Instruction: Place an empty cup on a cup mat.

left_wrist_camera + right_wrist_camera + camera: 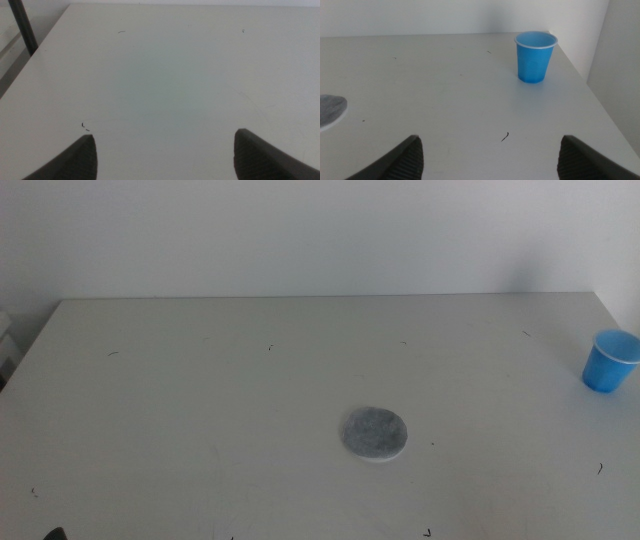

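We see a smooth blue plastic cup [535,56] and a mottled grey, felt-like cup mat [375,434]. Both rest on a matt white table [200,400].

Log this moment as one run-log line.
cup: upright, far right, untouched | cup mat: centre, bare | left gripper: open, waiting | right gripper: open, facing cup

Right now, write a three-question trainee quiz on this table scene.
1. True or false: the cup stands on the cup mat.
2. Which tool has the cup in its wrist view? A) left tool B) right tool
3. Fill in: the cup stands ____, mouth up.

Key: 1 false, it stands apart near the table's right edge; 2 B; 3 upright.
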{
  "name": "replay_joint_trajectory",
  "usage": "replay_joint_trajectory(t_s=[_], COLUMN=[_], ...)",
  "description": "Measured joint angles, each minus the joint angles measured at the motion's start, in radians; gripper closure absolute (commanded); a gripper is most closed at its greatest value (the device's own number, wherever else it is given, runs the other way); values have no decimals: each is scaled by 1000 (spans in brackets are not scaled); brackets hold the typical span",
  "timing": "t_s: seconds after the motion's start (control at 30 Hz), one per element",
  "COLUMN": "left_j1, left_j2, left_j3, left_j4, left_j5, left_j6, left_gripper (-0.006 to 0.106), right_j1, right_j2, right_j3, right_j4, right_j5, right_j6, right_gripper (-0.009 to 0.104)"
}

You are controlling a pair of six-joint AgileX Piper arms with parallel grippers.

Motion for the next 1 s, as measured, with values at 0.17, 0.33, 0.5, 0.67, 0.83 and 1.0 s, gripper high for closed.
replay_joint_trajectory(t_s=[0.17, 0.33, 0.5, 0.67, 0.83, 1.0], left_j1=[0, 0, 0, 0, 0, 0], left_j2=[0, 0, 0, 0, 0, 0], left_j3=[0, 0, 0, 0, 0, 0], left_j4=[0, 0, 0, 0, 0, 0], left_j5=[0, 0, 0, 0, 0, 0], left_j6=[0, 0, 0, 0, 0, 0], left_gripper=[-5, -5, -5, -5, -5, -5], right_j1=[0, 0, 0, 0, 0, 0], right_j2=[0, 0, 0, 39, 168, 370], right_j3=[0, 0, -60, -177, -318, -538], right_j4=[7, 17, 19, 19, 26, 33], right_j5=[-3, -27, 20, 161, 270, 384], right_j6=[0, 0, 0, 0, 0, 0], right_gripper=[3, 3, 3, 3, 3, 3])
